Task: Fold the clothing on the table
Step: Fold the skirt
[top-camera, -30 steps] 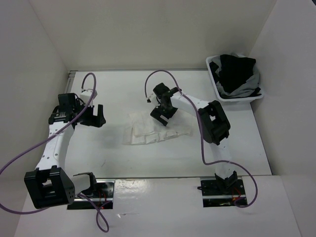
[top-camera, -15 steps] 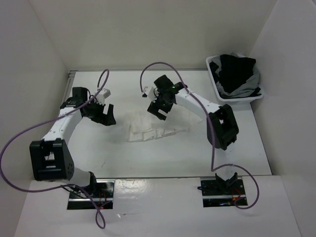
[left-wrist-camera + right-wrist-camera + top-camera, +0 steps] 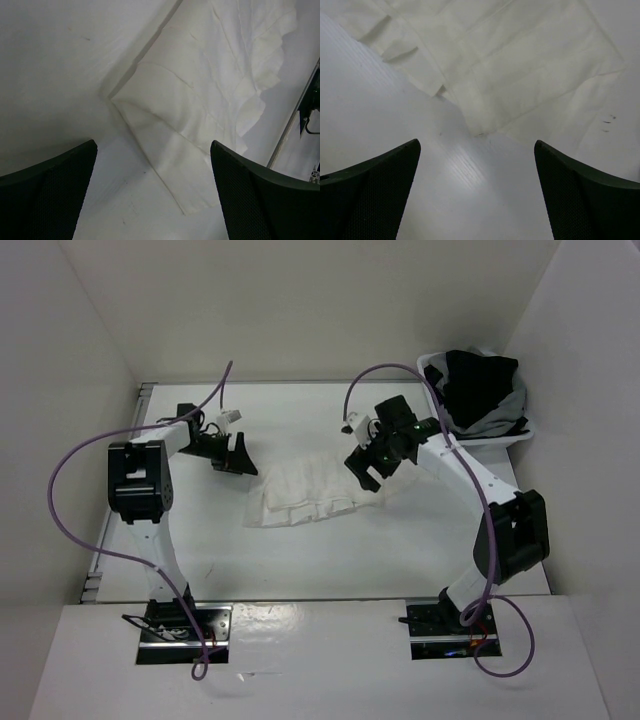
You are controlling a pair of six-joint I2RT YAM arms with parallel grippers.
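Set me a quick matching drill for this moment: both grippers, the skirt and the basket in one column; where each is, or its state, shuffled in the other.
Column one
1. left gripper
2. right gripper
3. skirt
4. basket

Column two
A. at the table's far right corner, holding dark garments
B. open, over the skirt's right end
C. spread out mid-table, between the two arms
D. open, by the skirt's far left corner

Pairs: 1-D, 2-B, 3-C, 4-A
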